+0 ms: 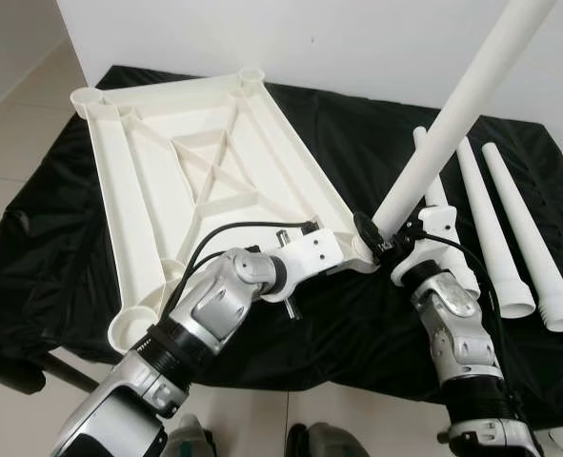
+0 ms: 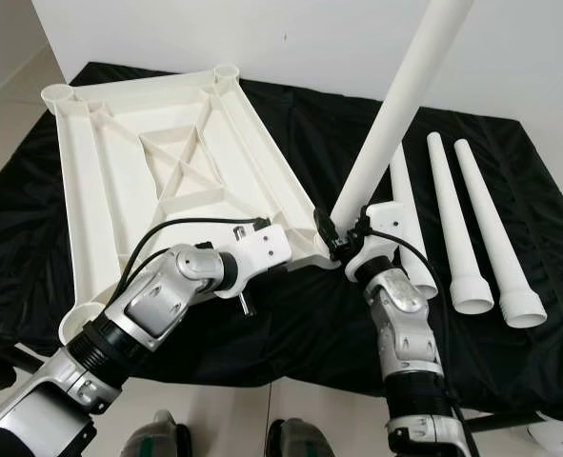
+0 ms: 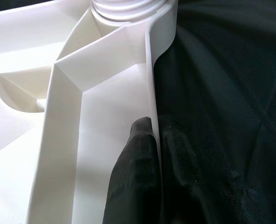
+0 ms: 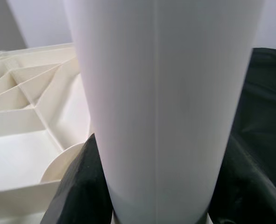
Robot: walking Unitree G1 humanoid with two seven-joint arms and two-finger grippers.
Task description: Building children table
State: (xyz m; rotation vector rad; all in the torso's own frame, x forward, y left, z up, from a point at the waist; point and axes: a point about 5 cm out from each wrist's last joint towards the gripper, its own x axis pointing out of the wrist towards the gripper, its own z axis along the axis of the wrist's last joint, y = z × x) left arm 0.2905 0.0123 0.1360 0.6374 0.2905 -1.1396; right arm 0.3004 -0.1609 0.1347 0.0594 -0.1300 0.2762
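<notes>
1. Left eye view: the tabletop (image 1: 195, 181) lies upside down on the black cloth (image 1: 357, 324). The right gripper (image 1: 384, 240) pinches a leg (image 1: 457, 109) near its lower end, over the near corner socket (image 1: 362, 249). The leg stands about upright; pushed straight down, I think it can go into the socket.

2. Right eye view: the left gripper (image 2: 291, 249) sits at the tabletop's near edge beside that socket. Three spare legs (image 2: 462, 228) lie on the cloth just beside the right arm; a swing of the elbow could roll them off.

3. Left wrist view: one finger (image 3: 135, 172) lies inside the rim wall (image 3: 152, 93), one outside, pressed together on it. That thin hold may slip if the leg pushes hard.

4. Right wrist view: fingers (image 4: 74, 186) flank the leg. The grip is low, so the long top could tip.
</notes>
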